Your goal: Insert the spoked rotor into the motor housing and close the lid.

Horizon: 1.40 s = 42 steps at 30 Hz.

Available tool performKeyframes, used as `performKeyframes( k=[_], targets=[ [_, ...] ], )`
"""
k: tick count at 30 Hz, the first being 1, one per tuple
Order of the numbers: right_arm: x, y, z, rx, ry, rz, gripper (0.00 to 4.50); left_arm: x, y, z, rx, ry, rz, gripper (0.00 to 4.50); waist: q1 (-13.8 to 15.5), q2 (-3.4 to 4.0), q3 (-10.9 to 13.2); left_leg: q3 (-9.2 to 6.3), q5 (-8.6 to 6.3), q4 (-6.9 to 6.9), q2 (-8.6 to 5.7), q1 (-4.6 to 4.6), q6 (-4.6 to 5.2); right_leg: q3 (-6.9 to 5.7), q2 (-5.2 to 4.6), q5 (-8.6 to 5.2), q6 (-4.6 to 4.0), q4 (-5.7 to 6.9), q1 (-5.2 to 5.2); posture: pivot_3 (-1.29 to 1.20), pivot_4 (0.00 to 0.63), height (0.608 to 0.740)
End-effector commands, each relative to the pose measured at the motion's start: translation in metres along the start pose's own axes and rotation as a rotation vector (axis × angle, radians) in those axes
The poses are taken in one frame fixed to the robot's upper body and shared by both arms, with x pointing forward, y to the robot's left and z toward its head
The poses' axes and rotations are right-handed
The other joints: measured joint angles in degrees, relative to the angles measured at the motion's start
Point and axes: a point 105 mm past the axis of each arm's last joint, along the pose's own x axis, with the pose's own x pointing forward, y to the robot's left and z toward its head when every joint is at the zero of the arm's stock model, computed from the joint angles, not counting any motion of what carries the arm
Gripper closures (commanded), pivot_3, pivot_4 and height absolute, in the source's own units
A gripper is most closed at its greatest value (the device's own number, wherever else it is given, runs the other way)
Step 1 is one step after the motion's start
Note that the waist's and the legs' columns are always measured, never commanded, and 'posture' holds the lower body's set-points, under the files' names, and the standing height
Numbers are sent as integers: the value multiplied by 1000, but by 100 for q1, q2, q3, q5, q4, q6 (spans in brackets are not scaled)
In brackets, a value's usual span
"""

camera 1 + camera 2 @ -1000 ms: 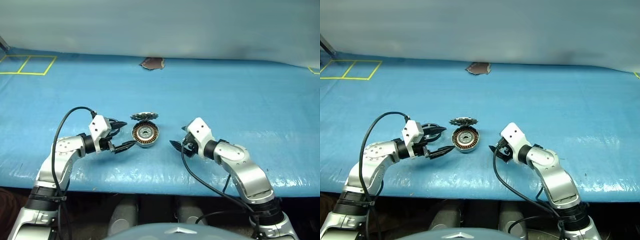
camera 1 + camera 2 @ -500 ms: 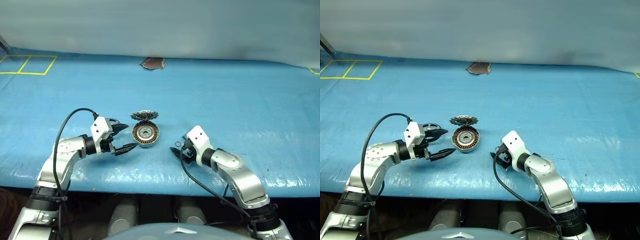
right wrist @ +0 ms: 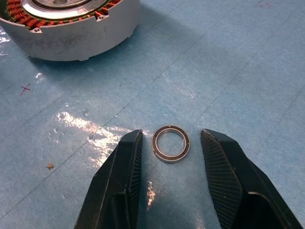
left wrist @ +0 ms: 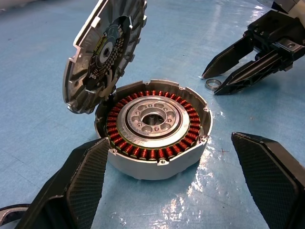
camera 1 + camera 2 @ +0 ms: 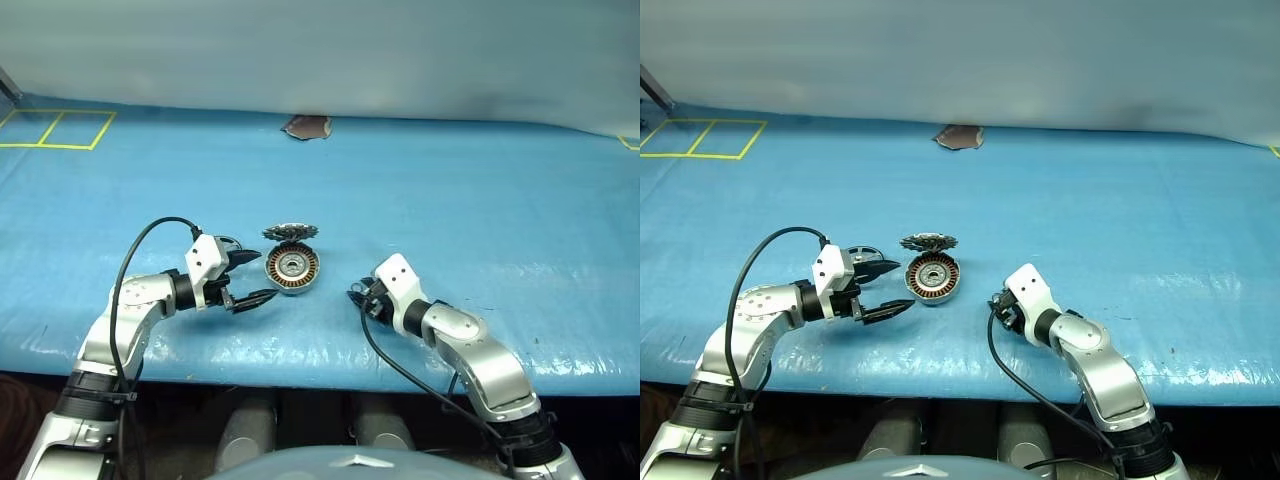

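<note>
My right end effector (image 3: 169, 179) sits low over the blue counter (image 5: 480, 200), its two fingers (image 3: 119, 186) partly apart with a small thin metal ring (image 3: 170, 143) lying flat between the tips; I cannot tell whether either finger touches it. Just beyond that ring, farther from the right end effector, stands the motor housing (image 4: 157, 129), a silver cup with copper windings round a pale hub, open on top. My left end effector (image 4: 171, 186) faces it from the other side, spread wide, one finger just beside the housing wall and the other apart from it, gripping nothing. Past the housing from the left end effector, the lid leans tilted on edge against the housing's far rim.
</note>
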Motion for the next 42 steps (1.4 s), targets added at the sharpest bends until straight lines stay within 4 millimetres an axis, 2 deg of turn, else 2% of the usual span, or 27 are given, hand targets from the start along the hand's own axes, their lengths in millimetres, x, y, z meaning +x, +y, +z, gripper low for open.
performKeyframes(
  k=[1, 5, 12, 14, 19, 21, 26, 31, 42],
  targets=[
    [-3, -2, -5, 18, 20, -12, 2689, -1, 0, 6, 20, -6, -9, 0, 3, 0, 0, 0, 0, 0, 0, 0, 0, 0, 0, 0, 0, 0, 0, 0, 150, 740],
    [-3, -1, -6, 14, 26, -10, 3713, -2, -1, 3, 15, 0, -17, 0, 8, 0, 0, 0, 0, 0, 0, 0, 0, 0, 0, 0, 0, -1, 0, 0, 150, 740],
    [-2, -2, -5, 7, 28, -16, 3713, -1, -1, 2, 11, 1, -19, 0, 23, -1, 0, 0, 0, 0, 0, 0, 0, 0, -1, -1, -1, -1, 0, 0, 150, 740],
    [-3, -3, 0, -3, 9, -18, 3816, -2, -1, 1, 9, 2, -20, 0, 24, -1, 0, 0, 0, 0, 0, 0, 0, 0, -1, -1, -1, -1, 0, 0, 150, 740],
    [-2, 5, 47, -80, -129, 3, 3816, -5, 1, -6, 12, 33, 0, 0, -7, 0, 0, 4, 0, 1, 1, -1, 0, 2, -1, 0, -1, 0, -4, 0, 150, 740],
    [2, 17, 65, -113, -176, 56, 3816, -7, 4, -5, 17, 27, 24, 0, -13, 0, 0, 3, 0, 0, 2, -1, 1, 1, 0, 0, -1, 1, -5, 0, 150, 740],
    [14, 36, 86, -167, -212, 136, 3816, -11, 11, -2, 29, 13, 71, 0, -2, -1, 0, -1, -1, -5, -1, -5, 4, 0, -1, 0, 0, -5, -5, 0, 150, 740],
    [29, 51, 93, -199, -212, 200, 3816, -16, 16, 1, 33, -12, 117, 0, -12, -1, 0, 0, -2, -5, -2, -4, 5, 1, -1, 2, 3, -8, -5, 0, 150, 740],
    [52, 57, 93, -201, -189, 254, 3816, -19, 20, 2, 41, -31, 176, 0, -20, -1, 0, 0, -2, -7, -2, -2, 5, 1, 0, 15, 24, -5, -6, 0, 150, 740]
  ],
)
